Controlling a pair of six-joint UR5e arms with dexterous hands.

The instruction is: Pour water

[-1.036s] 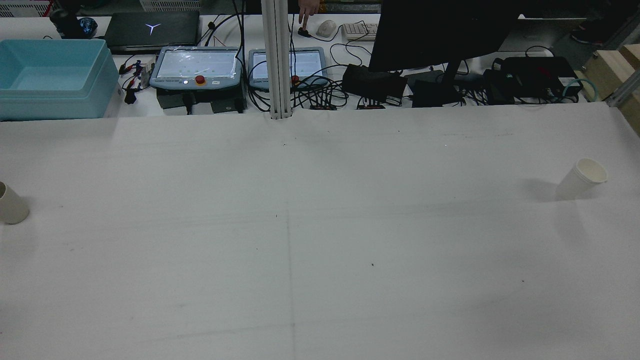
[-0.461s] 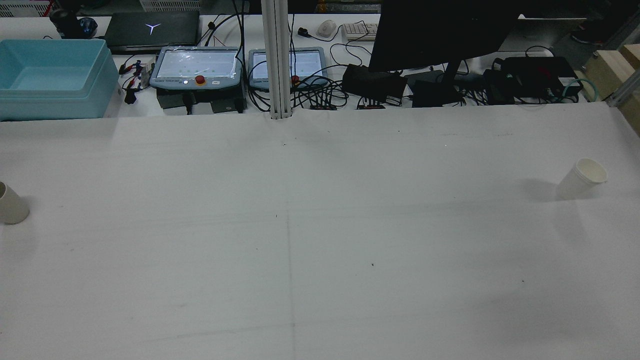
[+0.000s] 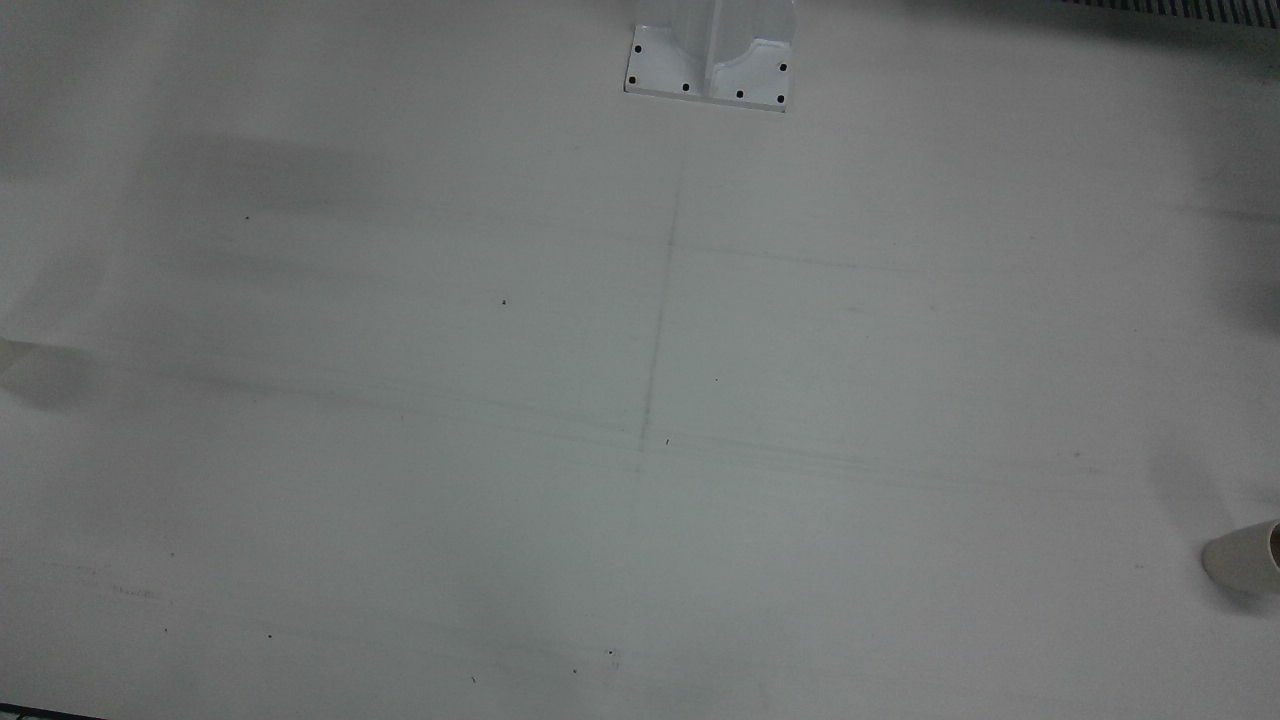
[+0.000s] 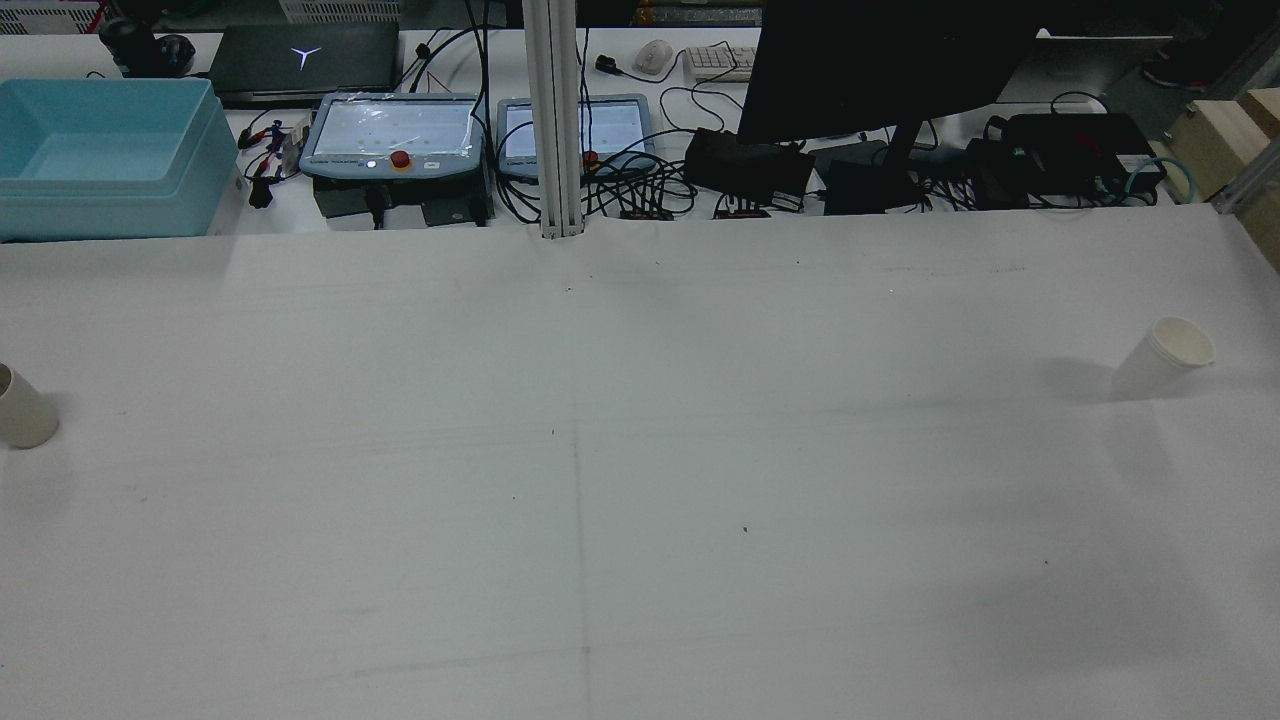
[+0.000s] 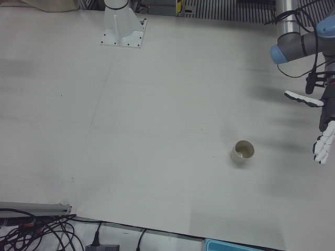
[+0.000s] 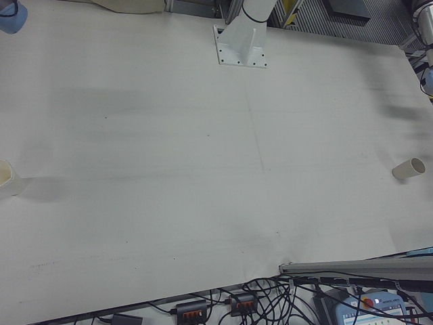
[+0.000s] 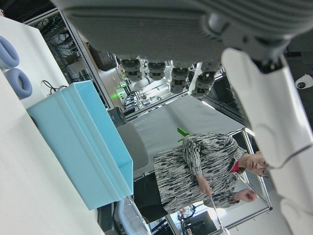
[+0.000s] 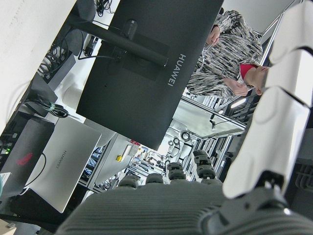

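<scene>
The white table is bare across its middle, with a paper cup at each side edge. On the robot's left, the tan cup stands upright, mouth up, its long axis vertical. The left hand hangs above the table near that cup, not touching it, fingers spread and holding nothing. On the robot's right, the white cup also stands upright with its mouth up, well apart from the other. The right hand shows only in its own view, fingers extended and apart, empty. Beyond the table's far edge sit a light-blue bin, two teach pendants and a black monitor.
</scene>
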